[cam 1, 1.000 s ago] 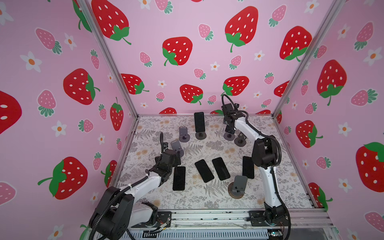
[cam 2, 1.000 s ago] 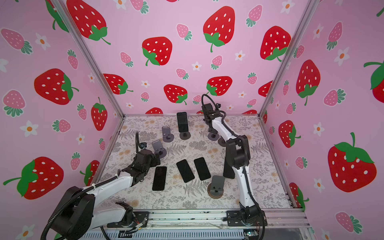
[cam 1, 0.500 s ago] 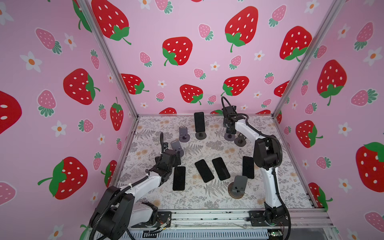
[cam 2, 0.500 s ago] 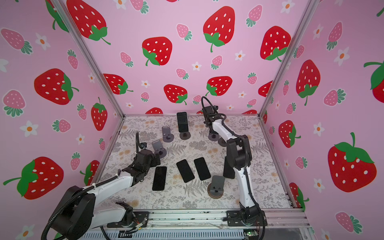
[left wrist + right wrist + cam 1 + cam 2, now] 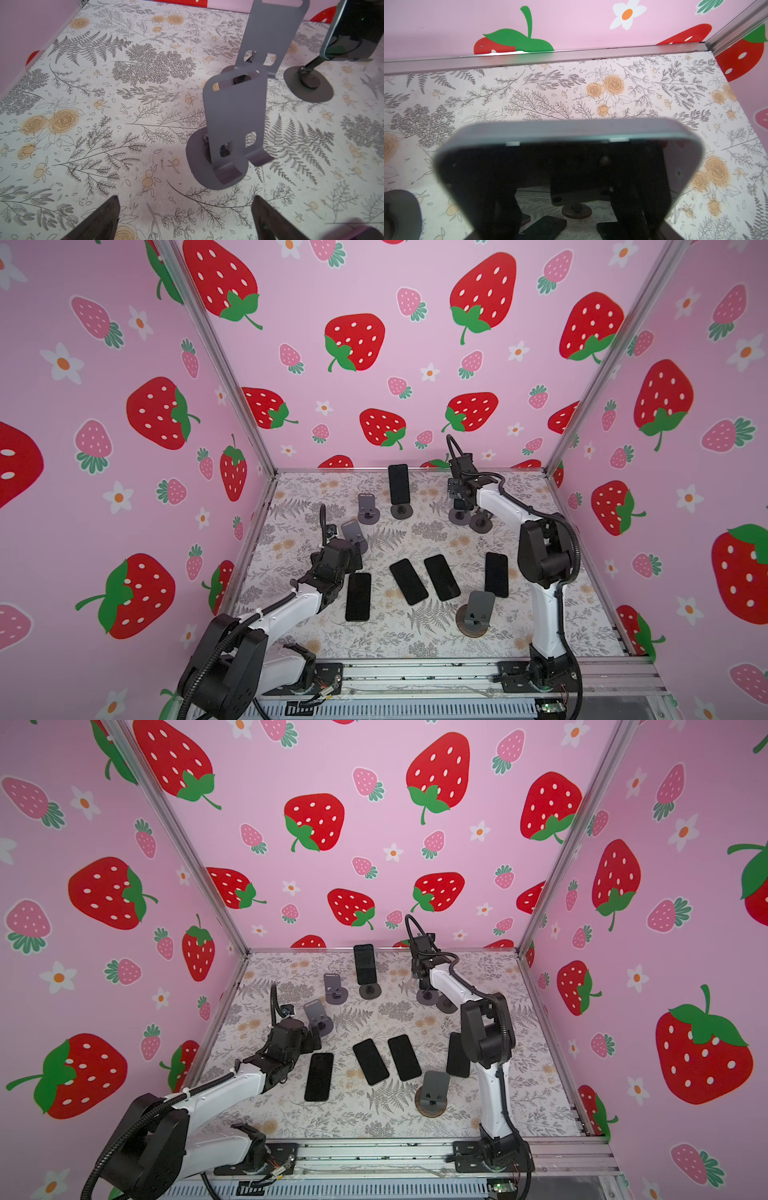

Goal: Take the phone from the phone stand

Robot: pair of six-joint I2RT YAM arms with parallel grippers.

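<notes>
Phone [image 5: 571,135] sits at about 1 o'clock on the counter [image 5: 374,639], just above a round phone stand [image 5: 459,517]; I cannot tell whether it is seated in it. My right end effector [image 5: 460,502] is clamped on it. At 12 o'clock another phone [image 5: 398,485] stands upright on a second stand [image 5: 401,512]. Four flat phones [image 5: 409,581] lie near the middle. At 9 o'clock my left end effector [image 5: 186,199] has its fingers wide apart, facing an empty grey stand [image 5: 228,133]
</notes>
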